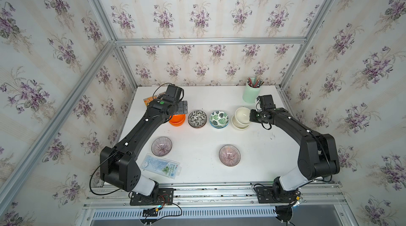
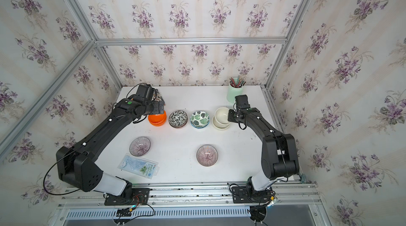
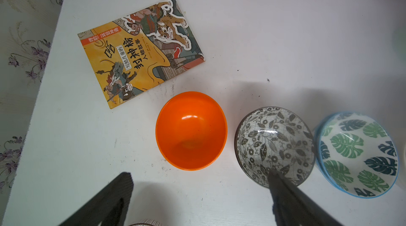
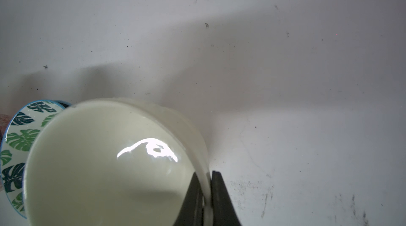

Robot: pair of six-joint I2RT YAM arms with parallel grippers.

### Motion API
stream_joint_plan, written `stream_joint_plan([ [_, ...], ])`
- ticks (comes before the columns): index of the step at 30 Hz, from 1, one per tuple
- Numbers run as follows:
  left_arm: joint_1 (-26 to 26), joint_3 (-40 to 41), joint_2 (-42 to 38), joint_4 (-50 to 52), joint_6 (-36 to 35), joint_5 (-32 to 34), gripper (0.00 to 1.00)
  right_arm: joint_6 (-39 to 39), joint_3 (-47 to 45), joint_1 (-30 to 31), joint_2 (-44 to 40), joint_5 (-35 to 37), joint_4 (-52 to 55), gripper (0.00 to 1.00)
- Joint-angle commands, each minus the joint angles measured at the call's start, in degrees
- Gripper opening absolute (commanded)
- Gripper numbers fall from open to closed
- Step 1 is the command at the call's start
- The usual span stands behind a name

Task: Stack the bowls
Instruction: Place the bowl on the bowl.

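Lab test cell: aluminium frame [image 1: 208, 41], wallpapered panels [image 1: 197, 5], white table [image 1: 197, 145].

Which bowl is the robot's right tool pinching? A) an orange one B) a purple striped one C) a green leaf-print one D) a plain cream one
D: in the right wrist view the right tool is shut on the rim of the cream bowl, with one finger inside and one outside.

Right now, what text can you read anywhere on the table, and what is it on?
"写给儿童的": book cover, small boxed line.
"封神榜": same cover, large title.
"人物故事": same cover, beside the title.
Orange banner on the cover: characters too small to read surely.
Plastic packet: print too small to read.
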State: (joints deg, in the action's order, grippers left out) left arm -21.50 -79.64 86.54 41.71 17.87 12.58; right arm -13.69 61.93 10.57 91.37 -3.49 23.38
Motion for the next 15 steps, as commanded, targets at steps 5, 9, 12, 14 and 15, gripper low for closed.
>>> stream_joint_plan([
  [5,0.04,0.07,0.14,-1.00,0.24,0.14,0.99,-0.19,1.09,1.07,2.25,2.05,-1.17,0.09],
  [9,0.05,-0.07,0.19,-0.88,0.07,0.50,0.99,-0.07,0.93,1.31,2.43,3.21,-0.72,0.09],
  [12,0.05,-0.17,0.39,-1.09,0.21,0.30,0.99,0.06,0.72,1.42,2.41,3.60,-0.50,0.10],
  [14,0.04,-0.10,0.51,-1.15,0.24,0.07,0.99,0.20,0.71,1.56,2.57,3.49,-0.37,0.11],
  [15,0.06,-0.08,0.55,-1.26,0.24,0.06,0.99,0.31,0.71,1.77,2.72,3.53,-0.31,0.12],
])
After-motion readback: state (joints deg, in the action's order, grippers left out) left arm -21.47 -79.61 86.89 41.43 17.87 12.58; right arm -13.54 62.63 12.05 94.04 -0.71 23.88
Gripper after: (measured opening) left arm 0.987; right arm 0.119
